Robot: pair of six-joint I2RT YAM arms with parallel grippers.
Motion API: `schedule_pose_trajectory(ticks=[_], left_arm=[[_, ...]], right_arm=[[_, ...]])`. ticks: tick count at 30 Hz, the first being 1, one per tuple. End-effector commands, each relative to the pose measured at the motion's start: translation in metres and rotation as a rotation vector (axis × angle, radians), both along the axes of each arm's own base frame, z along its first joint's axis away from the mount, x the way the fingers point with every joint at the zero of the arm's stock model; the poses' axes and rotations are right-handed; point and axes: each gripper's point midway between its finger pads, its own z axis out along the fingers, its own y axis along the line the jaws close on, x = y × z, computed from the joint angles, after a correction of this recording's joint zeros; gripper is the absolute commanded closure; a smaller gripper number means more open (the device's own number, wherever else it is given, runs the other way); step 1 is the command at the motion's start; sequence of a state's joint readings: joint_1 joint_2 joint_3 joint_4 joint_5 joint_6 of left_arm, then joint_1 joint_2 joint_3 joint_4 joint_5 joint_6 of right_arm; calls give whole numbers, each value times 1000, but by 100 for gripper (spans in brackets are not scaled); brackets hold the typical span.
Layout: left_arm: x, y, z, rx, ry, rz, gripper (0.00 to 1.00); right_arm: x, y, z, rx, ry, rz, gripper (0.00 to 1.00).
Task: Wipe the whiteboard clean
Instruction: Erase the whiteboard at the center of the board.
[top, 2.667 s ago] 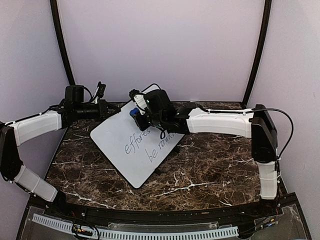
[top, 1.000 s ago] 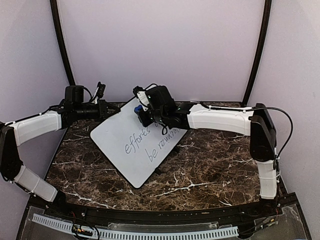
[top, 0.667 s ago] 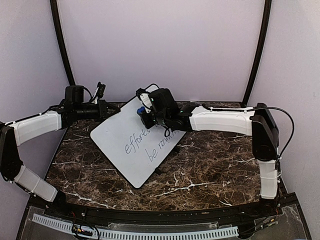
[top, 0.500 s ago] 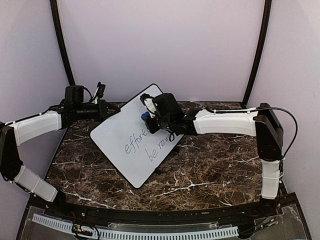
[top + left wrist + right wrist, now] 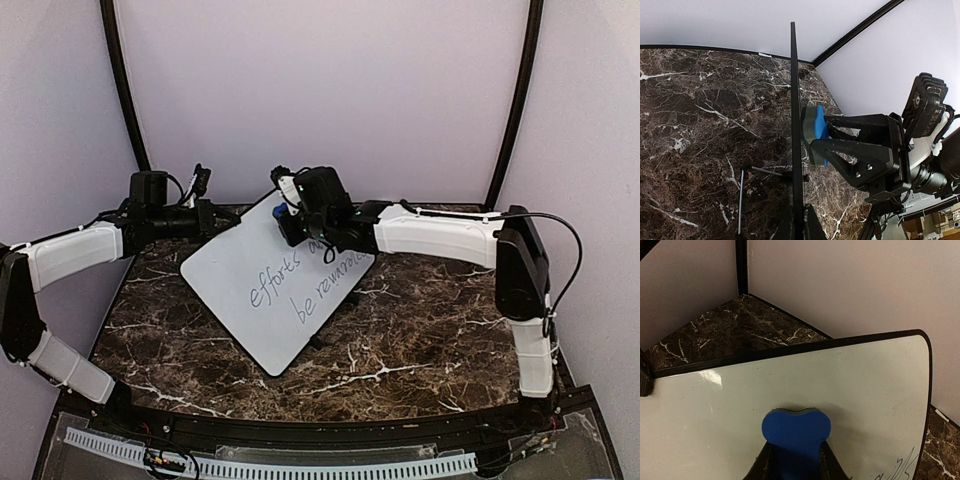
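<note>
The whiteboard [image 5: 250, 290] stands tilted on the marble table, with dark handwriting [image 5: 300, 285] across its middle. My left gripper [image 5: 214, 222] is shut on its far-left edge. In the left wrist view the board [image 5: 794, 110] is edge-on, and its rim runs down between my fingertips [image 5: 801, 222]. My right gripper [image 5: 290, 222] is shut on a blue eraser [image 5: 280, 212] near the board's top corner. In the right wrist view the eraser [image 5: 796, 430] lies flat against a blank part of the white face [image 5: 865, 380], above the writing [image 5: 900, 465].
The brown marble table [image 5: 420, 340] spreads to the right and front of the board. Thin wire legs [image 5: 740, 200] prop the board from behind. Black frame posts [image 5: 515, 100] and the purple walls close in the back and sides.
My right gripper slid the eraser a short way down and right near the board's top corner, then back up. The writing looks unchanged. The left arm and the board have not moved.
</note>
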State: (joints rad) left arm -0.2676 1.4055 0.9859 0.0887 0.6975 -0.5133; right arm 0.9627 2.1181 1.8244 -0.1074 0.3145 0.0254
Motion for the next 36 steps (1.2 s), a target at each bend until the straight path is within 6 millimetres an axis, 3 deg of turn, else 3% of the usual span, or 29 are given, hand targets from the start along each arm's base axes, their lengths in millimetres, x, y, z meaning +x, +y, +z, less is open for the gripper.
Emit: schedule_pose_trajectory(ticks=[1,7,13,28,36], left_arm=[[-19,-13,47,-60,-157,-105,100],[-18,-13,46,-61,-154,-104,100],[-18,-13,46,-63,-151,-106,100],[-19,-13,47,-60,-157,-105,100],[-20,-13,48,-60,-159,-106,100]], right_arm=[[9,-8,-36,-68,45,-8,80],[-13,-27,-63,-86,100,15,80],[-21,-39,-67,-81,110,7,80],[20,-6,-32,-35,41,-5,79],[-1,-29,-66,-66,107,-3,80]])
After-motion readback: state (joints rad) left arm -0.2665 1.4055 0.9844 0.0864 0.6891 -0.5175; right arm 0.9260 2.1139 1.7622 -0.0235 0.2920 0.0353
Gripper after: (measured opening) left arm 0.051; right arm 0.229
